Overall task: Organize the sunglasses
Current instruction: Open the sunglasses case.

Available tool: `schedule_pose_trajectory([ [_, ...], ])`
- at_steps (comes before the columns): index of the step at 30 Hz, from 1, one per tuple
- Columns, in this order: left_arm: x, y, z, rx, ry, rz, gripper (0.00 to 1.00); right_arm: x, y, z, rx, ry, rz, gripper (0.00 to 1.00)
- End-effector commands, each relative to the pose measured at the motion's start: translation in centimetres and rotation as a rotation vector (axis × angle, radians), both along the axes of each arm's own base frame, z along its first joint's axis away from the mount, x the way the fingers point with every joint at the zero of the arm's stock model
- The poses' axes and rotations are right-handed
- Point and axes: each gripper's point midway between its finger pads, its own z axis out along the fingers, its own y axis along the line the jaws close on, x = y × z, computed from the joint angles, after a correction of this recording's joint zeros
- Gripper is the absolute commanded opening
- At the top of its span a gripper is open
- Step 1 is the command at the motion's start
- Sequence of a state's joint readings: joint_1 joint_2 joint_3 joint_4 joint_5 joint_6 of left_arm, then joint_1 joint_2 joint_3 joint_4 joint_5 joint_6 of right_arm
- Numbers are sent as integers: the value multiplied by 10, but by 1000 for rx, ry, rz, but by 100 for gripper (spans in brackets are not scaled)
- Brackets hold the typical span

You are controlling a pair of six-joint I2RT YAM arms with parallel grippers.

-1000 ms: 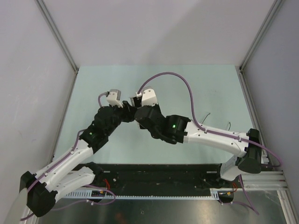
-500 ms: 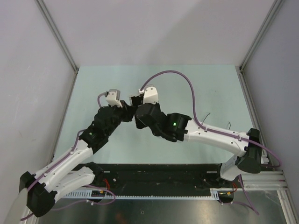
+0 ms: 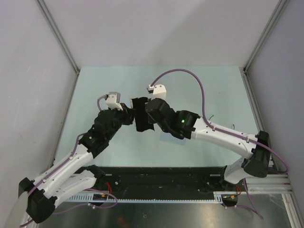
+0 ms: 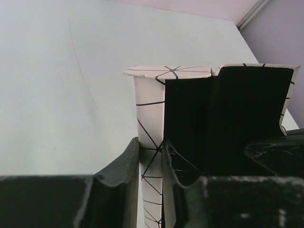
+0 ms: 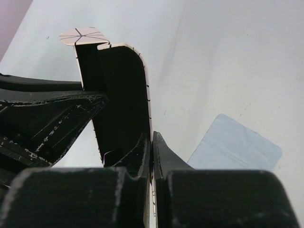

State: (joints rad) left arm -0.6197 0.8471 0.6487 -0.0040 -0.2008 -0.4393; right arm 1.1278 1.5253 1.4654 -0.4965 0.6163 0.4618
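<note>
A folding sunglasses case (image 3: 141,116), white with thin black lines outside and black inside, hangs above the table between my two grippers. My left gripper (image 3: 130,115) is shut on its white side wall (image 4: 149,109), the fingers (image 4: 124,164) pinching the panel edge-on. My right gripper (image 3: 149,113) is shut on the opposite flap (image 5: 121,95), the thin edge clamped at the tips (image 5: 152,137). The case is spread open, its black lining (image 4: 223,118) showing. The left gripper's fingers (image 5: 47,114) appear in the right wrist view. No sunglasses are in view.
A pale blue cloth (image 5: 235,147) lies flat on the light green table (image 3: 213,90) below the right gripper. Grey walls and metal posts (image 3: 59,35) enclose the table on three sides. Purple cables (image 3: 190,78) arc above the right arm.
The right gripper has turned a little, still holding the case; its black panel now shows between the grippers. The left gripper shifted slightly left.
</note>
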Motion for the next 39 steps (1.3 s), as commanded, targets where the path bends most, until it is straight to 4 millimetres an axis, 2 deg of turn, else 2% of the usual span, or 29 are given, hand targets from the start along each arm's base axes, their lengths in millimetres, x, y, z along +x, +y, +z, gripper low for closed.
schedule_pose_trajectory([
  [1, 4, 20, 19, -1, -73, 86, 0, 18, -48, 0, -59, -11, -134, 0],
  [7, 3, 24, 21, -14, -80, 105, 0, 20, -49, -7, -55, 13, -132, 0],
  [15, -3, 32, 21, -32, -93, 132, 0, 33, -60, -23, -20, 76, -149, 0],
  [21, -2, 29, 19, -32, -83, 119, 0, 31, -52, -24, 4, 86, -109, 0],
  [33, -9, 44, 25, -83, -110, 177, 0, 44, -55, -53, 51, 192, -91, 0],
  [37, -10, 46, 29, -92, -121, 182, 0, 44, -53, -57, 55, 201, -82, 0],
  [39, -9, 44, 27, -85, -116, 180, 0, 43, -50, -52, 67, 192, -69, 0],
])
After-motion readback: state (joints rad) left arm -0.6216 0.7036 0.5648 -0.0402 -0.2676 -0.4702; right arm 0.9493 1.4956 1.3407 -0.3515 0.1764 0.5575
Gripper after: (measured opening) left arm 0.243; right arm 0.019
